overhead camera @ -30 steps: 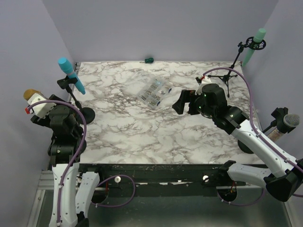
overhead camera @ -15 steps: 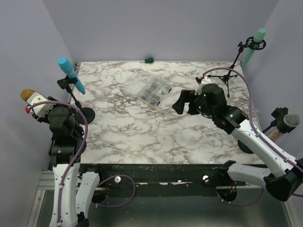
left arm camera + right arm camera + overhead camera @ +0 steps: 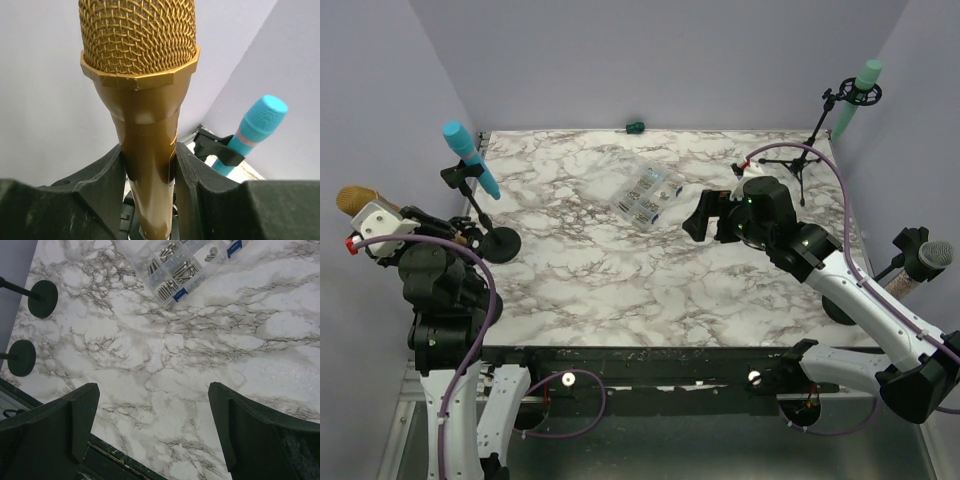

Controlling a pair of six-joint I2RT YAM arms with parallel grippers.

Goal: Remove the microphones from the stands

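Note:
The gold microphone (image 3: 137, 75) stands upright between the black fingers of my left gripper (image 3: 149, 170), which is shut on its handle below the mesh head. From above, the microphone (image 3: 353, 198) sits beyond the table's left edge, near the wall. Black clip parts of the stand (image 3: 127, 220) show below the handle; I cannot tell whether the handle still sits in them. Two round stand bases (image 3: 42, 298) (image 3: 21, 357) lie on the marble table's left side. My right gripper (image 3: 152, 425) hangs open over bare marble (image 3: 620, 270), holding nothing.
A blue microphone (image 3: 470, 158) sits clipped on its stand beside my left arm. A teal microphone (image 3: 860, 90) on a tripod is at the back right, a grey one (image 3: 932, 255) at the right edge. A clear box of screws (image 3: 645, 195) lies mid-table.
My left gripper closed on the gold microphone, and the left arm has carried it leftward, away from the table. The right arm has stayed put.

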